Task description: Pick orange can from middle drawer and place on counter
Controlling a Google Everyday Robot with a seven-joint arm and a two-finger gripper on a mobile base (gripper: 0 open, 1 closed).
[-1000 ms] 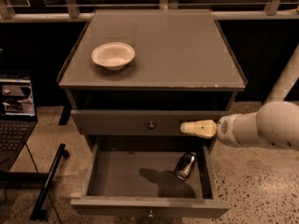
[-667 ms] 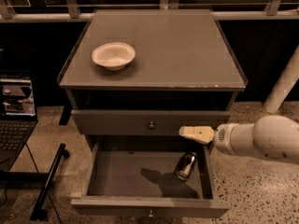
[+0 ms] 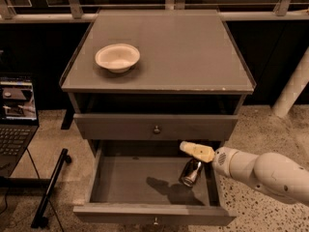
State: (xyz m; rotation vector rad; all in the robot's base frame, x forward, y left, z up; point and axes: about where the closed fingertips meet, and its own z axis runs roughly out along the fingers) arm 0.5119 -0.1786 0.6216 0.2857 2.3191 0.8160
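Note:
The orange can (image 3: 191, 172) lies tilted on the floor of the open middle drawer (image 3: 145, 214), at its right side near the right wall. Its silvery end faces forward. My gripper (image 3: 189, 149) is on a white arm coming in from the lower right. Its pale tip hangs above the drawer's right rear, just above and slightly behind the can, below the closed upper drawer's front. It holds nothing that I can see. The counter (image 3: 183, 47) is the flat grey cabinet top above.
A white bowl (image 3: 117, 57) sits on the counter's left part. The closed upper drawer (image 3: 156, 128) has a small round knob. A laptop (image 3: 15, 115) stands at the left with a black stand leg (image 3: 50, 187) on the speckled floor. A white post (image 3: 294, 88) is at the right.
My gripper and arm have moved down and a little left, from level with the upper drawer front to just above the can. The can and bowl have not moved.

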